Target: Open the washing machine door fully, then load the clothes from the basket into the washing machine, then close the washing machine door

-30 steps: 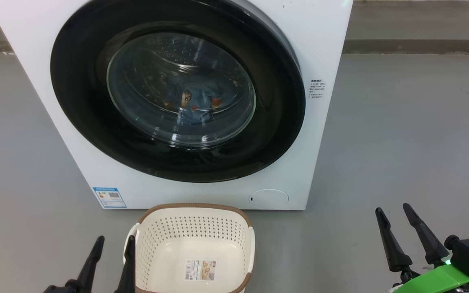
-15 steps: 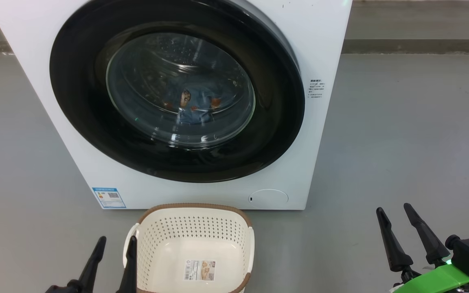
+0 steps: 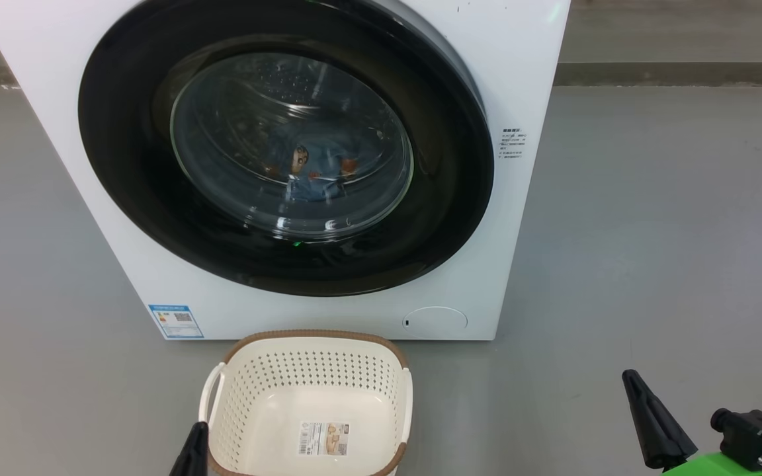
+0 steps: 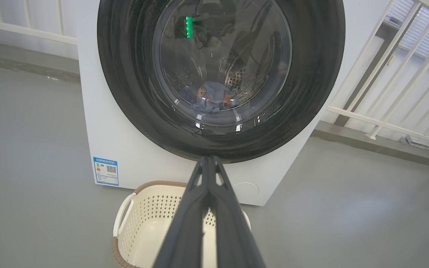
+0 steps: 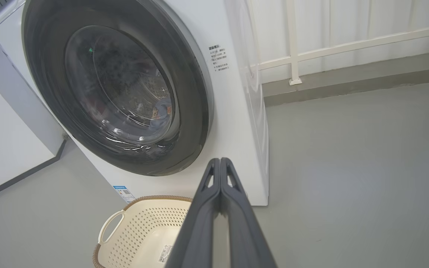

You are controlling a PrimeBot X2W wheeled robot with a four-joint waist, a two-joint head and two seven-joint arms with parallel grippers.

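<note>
Door (image 3: 450,198) shut flush on the washer (image 3: 540,59), black rim unbroken all round. Clothes (image 3: 305,168) inside the drum, seen through the glass: blue bundle with orange-brown print, sitting toward 6 o'clock of the window. Green glint on the glass near 6 o'clock.

Basket (image 3: 318,335) on the floor (image 3: 652,231) at 6 o'clock from the door, just in front of the washer, upright, nothing in it but the sticker (image 3: 323,438) on its bottom. Blue label (image 3: 176,320) on the washer front at 7 o'clock from the door; round flap (image 3: 435,321) at 5 o'clock.

Left jaws: pressed together, nothing between them. In the head view one dark tip shows at 7 o'clock, just beside the basket's left edge; contact cannot be told. In the left wrist view they point over the basket toward the bottom of the door rim.

Right jaws: pressed together, holding nothing. In the head view at 5 o'clock, well apart from basket and washer. In the right wrist view they point at the washer's lower right corner, with a white railing (image 5: 292,44) behind.
</note>
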